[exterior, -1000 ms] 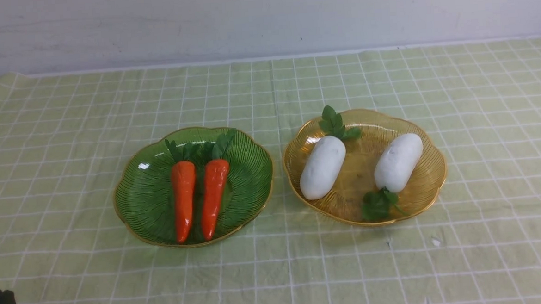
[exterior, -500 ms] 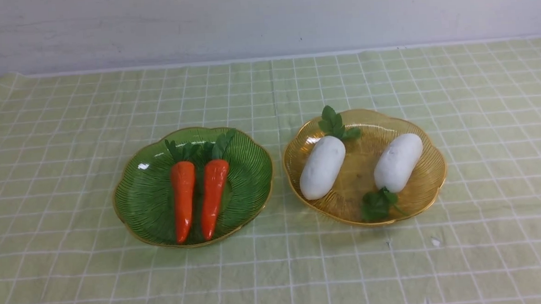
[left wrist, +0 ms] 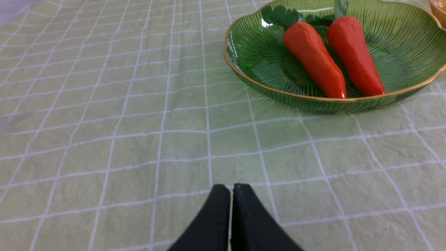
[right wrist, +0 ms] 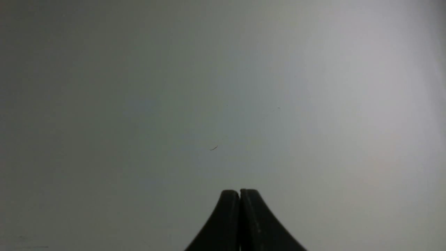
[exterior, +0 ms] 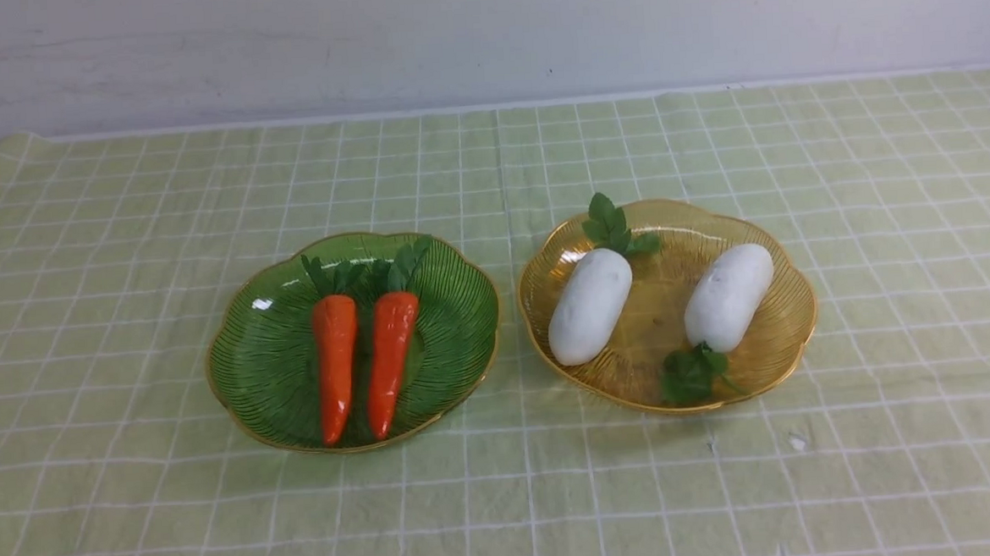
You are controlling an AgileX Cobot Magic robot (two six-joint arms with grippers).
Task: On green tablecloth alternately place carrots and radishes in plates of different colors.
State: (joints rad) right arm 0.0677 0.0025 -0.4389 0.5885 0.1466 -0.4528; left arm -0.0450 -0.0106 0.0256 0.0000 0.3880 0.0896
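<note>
Sitting clenched, empty: L hand (left wrist: 231, 185), R hand (right wrist: 239, 191); carrots (exterior: 336, 363) in green plate (exterior: 245, 367).

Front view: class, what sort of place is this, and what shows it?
Probably a staged tabletop setup, not a real kitchen: toy-looking carrots in a green plate, radishes in an amber plate, a checked tablecloth, and a bare wall behind.

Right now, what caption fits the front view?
Two carrots in the green plate, two radishes in the amber plate.
</note>
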